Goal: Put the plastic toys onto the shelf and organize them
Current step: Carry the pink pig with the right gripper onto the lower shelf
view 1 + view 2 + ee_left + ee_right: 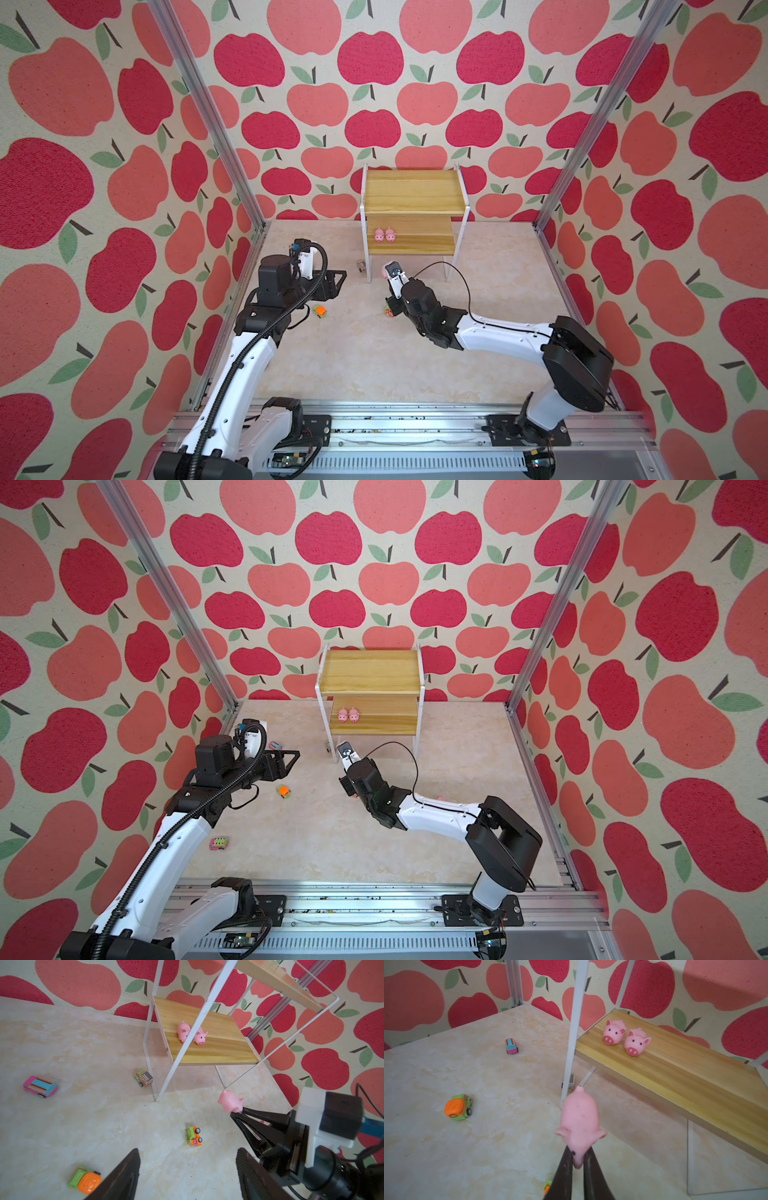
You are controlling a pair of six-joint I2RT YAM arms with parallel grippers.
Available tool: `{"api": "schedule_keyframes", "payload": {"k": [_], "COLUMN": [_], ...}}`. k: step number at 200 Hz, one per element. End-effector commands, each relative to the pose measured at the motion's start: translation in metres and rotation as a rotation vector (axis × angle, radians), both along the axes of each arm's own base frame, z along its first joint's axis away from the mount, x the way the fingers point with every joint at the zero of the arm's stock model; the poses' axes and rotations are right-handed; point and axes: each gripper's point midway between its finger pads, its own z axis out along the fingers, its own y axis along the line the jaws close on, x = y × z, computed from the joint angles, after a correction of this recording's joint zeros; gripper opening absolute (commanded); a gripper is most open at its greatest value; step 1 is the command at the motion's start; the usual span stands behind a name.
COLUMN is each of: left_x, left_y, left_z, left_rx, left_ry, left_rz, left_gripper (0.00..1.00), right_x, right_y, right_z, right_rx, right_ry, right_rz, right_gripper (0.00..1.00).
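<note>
The pale marbled bench [374, 365] fills the floor of the cell. At its far edge the shelf [413, 191] stands against the apple-print wall, the upper board bare.

The left arm [245, 374] rises from the near rail and runs forward along the left side. Its wrist is bent so the left pincer [341, 279] points rightward toward the middle, level above the bench. The left wrist view shows its two dark fingers [128, 1169] spread wide with nothing between them.

The right arm [498, 338] leaves the rail at the near right and folds at the elbow. Its white forearm stretches leftward and away, and the wrist aims at the shelf's front. The right pincer [578, 1159] is pressed onto the snout of a pink pig [579, 1120]. The pig hangs clear of the bench with its tail toward the shelf, just in front of the front left leg and short of the lower board.

Two more pigs [378, 235] [390, 235] sit side by side, touching, at the left end of the lower board.

- A pink-and-blue truck [40, 1086] lies far left on the bench.
- A grey-roofed truck [143, 1078] is beside the shelf's left leg.
- A green-and-orange truck [194, 1136] is partly under the right wrist in both top views.
- A green truck with an orange drum [319, 310] lies near the left arm.
- A pink-and-green truck [218, 843] lies closer to the rail.
</note>
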Motion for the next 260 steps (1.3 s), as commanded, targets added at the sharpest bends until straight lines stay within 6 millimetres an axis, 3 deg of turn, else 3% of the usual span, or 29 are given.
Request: {"api": "schedule_keyframes", "payload": {"k": [1,56,172,260], "left_x": [-0.008,-0.012,-0.014,-0.016], "left_y": [-0.011,-0.016,-0.016,-0.017], "left_z": [0.008,0.007,0.014,0.016], "left_rx": [0.051,0.084,0.052,0.042], "left_ry": [-0.094,-0.099,-0.093,-0.091], "left_rz": [-0.066,-0.067,-0.055,-0.056], "left_gripper": [0.76,0.76,0.75,0.75], "right_x": [0.02,0.057,0.118,0.147], "right_y": [-0.027,-0.043,-0.027,-0.02], "right_z": [0.033,0.045,0.02,0.016], "right_rx": [0.043,0.1,0.186,0.186], "right_ry": [-0.025,0.005,0.053,0.029], "right_rz": [-0.156,-0.281,-0.334,-0.348], "right_gripper": [0.13,0.13,0.13,0.14]}}
